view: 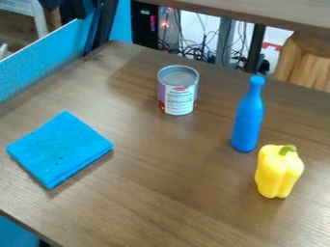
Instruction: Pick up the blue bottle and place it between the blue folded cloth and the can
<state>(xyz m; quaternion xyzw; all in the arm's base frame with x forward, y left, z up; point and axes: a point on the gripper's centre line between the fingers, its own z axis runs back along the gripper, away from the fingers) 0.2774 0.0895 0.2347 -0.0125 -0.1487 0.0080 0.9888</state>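
Standing upright: blue bottle [247, 118] on the brown surface [161, 169], long axis vertical, near the yellow pepper [278, 174], right of the can [178, 96].
Pepper: resting stem-up, towards the right edge.
Can: upright, rim uppermost; contents, cannot tell.
Cloth [59, 148]: folded flat, well left of the bottle.
Pincer: cannot tell how far open, what held, or which way to the bottle.

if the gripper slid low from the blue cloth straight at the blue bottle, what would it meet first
Most likely the blue bottle itself; the way looks free, with the can beyond that line, though clearance is hard to judge.
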